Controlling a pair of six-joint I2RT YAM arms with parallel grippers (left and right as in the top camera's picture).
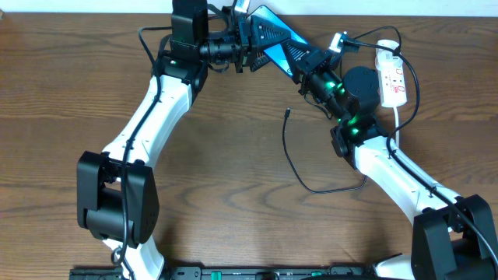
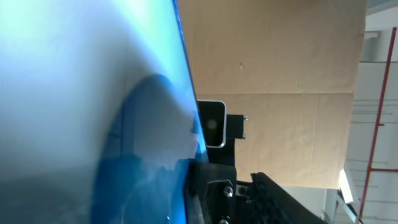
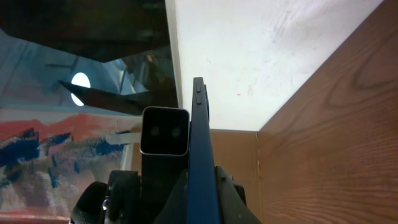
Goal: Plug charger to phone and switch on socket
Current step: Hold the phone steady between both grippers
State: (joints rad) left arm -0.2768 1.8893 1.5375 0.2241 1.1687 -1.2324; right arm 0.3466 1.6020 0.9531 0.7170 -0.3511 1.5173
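Progress looks slight: the phone [image 3: 199,149] is held up over the far middle of the bench [image 1: 233,171], with the right pincer [image 3: 200,186] clamped on its edge and the left pincer [image 1: 243,45] at its other end, gripping or not I cannot tell, while the charger [image 1: 285,144] lies unplugged nearer and the socket [image 1: 391,78] waits far right.

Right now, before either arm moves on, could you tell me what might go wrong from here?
1. The phone appears lifted off the table, pinched edge-on in the right fingers with the left fingers alongside. An uncoordinated move could twist or drop it.
2. The charger lies loose on the table, and no fingers look free to fetch it.
3. Its loop runs under the right arm, which might snag it.
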